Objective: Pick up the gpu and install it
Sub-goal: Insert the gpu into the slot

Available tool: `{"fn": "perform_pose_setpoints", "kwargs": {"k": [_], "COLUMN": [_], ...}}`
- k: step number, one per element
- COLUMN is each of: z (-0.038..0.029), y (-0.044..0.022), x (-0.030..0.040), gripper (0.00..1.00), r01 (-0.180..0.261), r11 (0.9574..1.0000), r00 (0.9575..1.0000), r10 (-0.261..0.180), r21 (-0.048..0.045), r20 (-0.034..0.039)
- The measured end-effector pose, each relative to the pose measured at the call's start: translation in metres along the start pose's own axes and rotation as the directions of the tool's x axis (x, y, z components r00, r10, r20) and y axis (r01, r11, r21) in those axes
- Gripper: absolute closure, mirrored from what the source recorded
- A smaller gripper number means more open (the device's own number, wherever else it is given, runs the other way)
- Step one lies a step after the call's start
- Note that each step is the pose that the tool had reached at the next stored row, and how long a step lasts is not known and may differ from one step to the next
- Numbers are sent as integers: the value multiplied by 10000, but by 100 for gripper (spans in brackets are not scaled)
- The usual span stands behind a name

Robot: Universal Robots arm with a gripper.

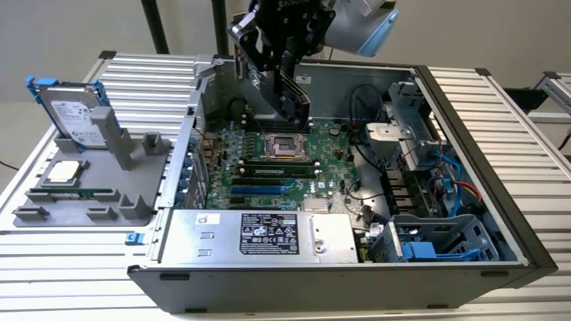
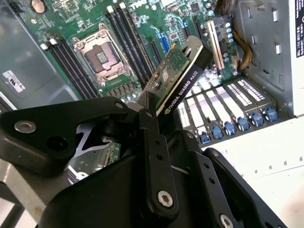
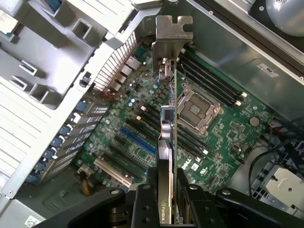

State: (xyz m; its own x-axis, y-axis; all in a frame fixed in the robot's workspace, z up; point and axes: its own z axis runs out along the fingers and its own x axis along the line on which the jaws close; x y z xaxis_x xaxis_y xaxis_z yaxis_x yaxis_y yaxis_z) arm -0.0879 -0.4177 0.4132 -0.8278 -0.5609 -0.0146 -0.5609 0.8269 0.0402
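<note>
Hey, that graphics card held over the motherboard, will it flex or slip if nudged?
The gpu is probably stiff: it juts straight out of the end effector without sagging. Likely fragile, since its green board face is bare. Gripped at one end, with the silver bracket far out, it could twist if bumped.

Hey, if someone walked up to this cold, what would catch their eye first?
The pincer holding the gpu above the green motherboard inside the open computer case. Next, the blue-framed hard drive standing in a grey holder at the exterior view's left.
</note>
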Motion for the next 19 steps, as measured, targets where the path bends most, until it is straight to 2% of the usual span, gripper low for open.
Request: {"fn": "perform_pose_setpoints", "kwargs": {"k": [10,19], "z": [0,0], "y": [0,0], "x": [0,0], "gripper": [100,100], "r01": [338,384], "r11": [9994,9993], "r00": [9994,9993], "r10": [-338,-384], "r21": [-5,-6], "r20": [-13,-17]}}
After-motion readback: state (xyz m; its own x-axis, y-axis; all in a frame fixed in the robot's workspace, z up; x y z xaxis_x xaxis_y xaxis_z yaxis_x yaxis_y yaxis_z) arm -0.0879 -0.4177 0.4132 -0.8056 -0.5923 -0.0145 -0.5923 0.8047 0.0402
